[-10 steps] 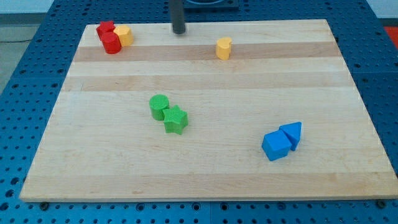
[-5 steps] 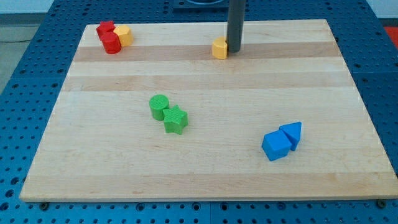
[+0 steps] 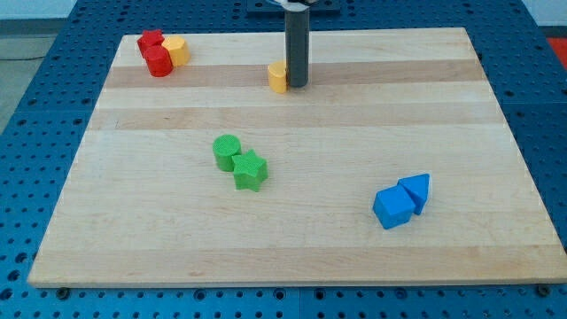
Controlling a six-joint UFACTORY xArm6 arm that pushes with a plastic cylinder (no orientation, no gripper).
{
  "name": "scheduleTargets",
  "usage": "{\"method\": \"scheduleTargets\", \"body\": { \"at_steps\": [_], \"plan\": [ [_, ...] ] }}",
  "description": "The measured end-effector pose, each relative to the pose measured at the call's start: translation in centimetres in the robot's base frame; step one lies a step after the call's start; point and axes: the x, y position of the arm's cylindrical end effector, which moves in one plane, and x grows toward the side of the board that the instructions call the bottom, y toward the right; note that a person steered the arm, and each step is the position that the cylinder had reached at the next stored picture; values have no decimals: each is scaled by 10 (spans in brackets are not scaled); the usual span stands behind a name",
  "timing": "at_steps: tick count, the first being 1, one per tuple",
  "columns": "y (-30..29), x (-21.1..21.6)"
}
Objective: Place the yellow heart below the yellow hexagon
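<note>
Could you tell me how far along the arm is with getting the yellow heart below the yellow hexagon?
Done: contact is made, with my tip against the right side of the yellow heart.

In hand: the heart has slid toward the view's left over the last second.

Left: the yellow hexagon sits far off at the top left beside the red blocks, so most of the travel remains.

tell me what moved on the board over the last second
My tip swept from the view's top edge round to the right of the yellow heart and pushed it toward the view's left; it now sits against the heart's right side. The yellow hexagon, the red blocks, the green pair and the blue pair stayed put.
</note>
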Motion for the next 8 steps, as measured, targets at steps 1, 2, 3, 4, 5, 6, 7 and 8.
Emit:
{"method": "scheduleTargets", "body": {
  "at_steps": [1, 2, 3, 4, 5, 6, 7, 8],
  "plan": [
    [-17, 0],
    [-36, -7],
    [-58, -9],
    [-81, -9],
    [-103, -9],
    [-125, -9],
    [-145, -9],
    [-164, -9]
  ]
}}
